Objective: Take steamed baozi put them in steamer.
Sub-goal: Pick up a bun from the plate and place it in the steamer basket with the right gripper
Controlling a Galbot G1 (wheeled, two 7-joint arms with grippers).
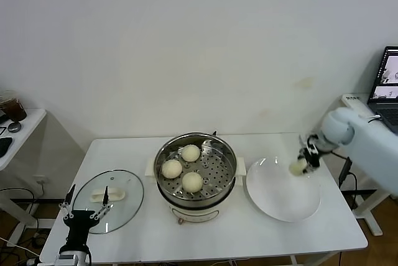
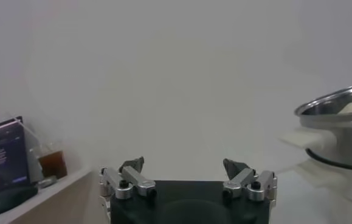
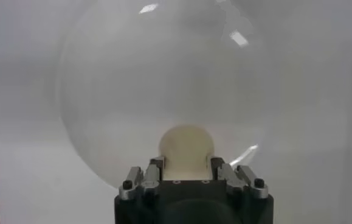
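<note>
Three buns (image 1: 181, 166) in steamer (image 1: 195, 179). Right gripper (image 1: 302, 165) clamped on fourth bun (image 3: 186, 148) over plate (image 1: 283, 199). Left gripper (image 1: 85, 210) spread apart, idle near lid (image 1: 107, 199).

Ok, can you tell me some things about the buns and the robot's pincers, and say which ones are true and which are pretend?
1. Three buns sit in the steamer. True.
2. The right pincer is empty. False: it is shut on a bun above the plate.
3. The glass lid covers the steamer. False: it lies on the table, to the steamer's left.
4. The left pincer is open and holds nothing. True.
5. More buns wait on the plate. False: the only bun there is the one in the pincer.
</note>
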